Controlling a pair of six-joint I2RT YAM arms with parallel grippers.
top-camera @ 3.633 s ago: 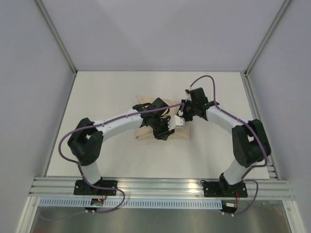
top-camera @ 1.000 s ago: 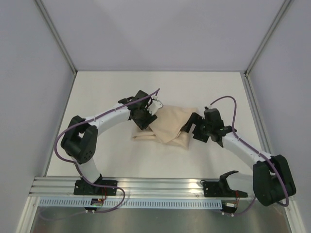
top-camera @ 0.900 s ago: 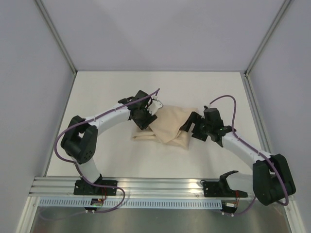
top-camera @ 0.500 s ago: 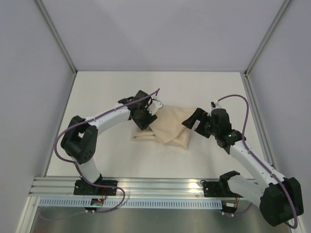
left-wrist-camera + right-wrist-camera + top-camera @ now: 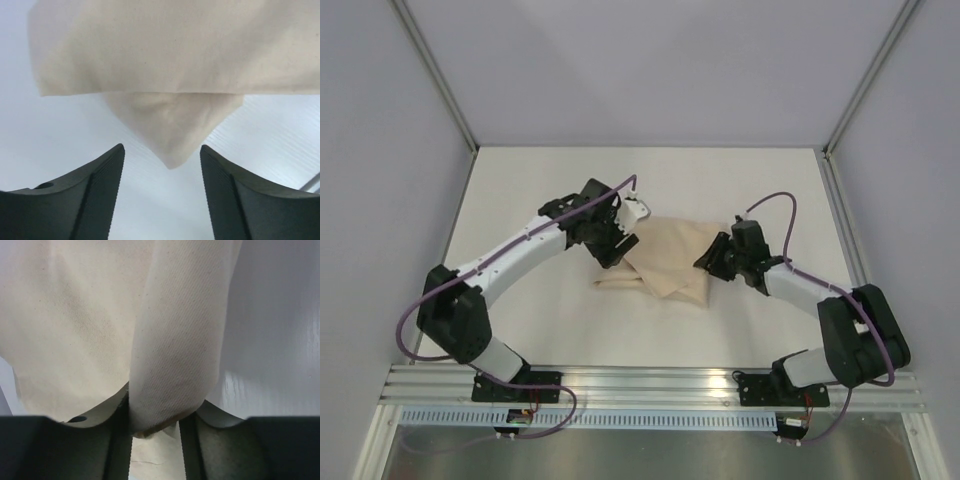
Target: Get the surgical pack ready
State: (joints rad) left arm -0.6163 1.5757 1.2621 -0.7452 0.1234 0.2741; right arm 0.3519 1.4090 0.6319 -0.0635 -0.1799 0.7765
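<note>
The surgical pack [image 5: 665,262] is a folded tan cloth bundle lying on the middle of the white table; no tray or tools show. My left gripper [image 5: 618,248] hovers at its upper left edge. In the left wrist view that gripper [image 5: 162,148] is open, with a pointed cloth corner [image 5: 170,160] just ahead of the gap and touching neither finger. At the bundle's right edge my right gripper [image 5: 708,262] is shut on a thick raised fold of the cloth [image 5: 175,355]. In the right wrist view this fold fills the space between the jaws of the gripper [image 5: 155,412].
Grey enclosure walls [image 5: 380,150] stand on three sides of the white table [image 5: 540,330]. An aluminium rail [image 5: 650,385] with both arm bases runs along the near edge. Purple cables [image 5: 770,200] loop over both arms.
My right gripper has come in to the bundle's right edge and closed from wide open onto a fold of the cloth. The left arm has stretched out a little, its gripper staying open by the left corner.
</note>
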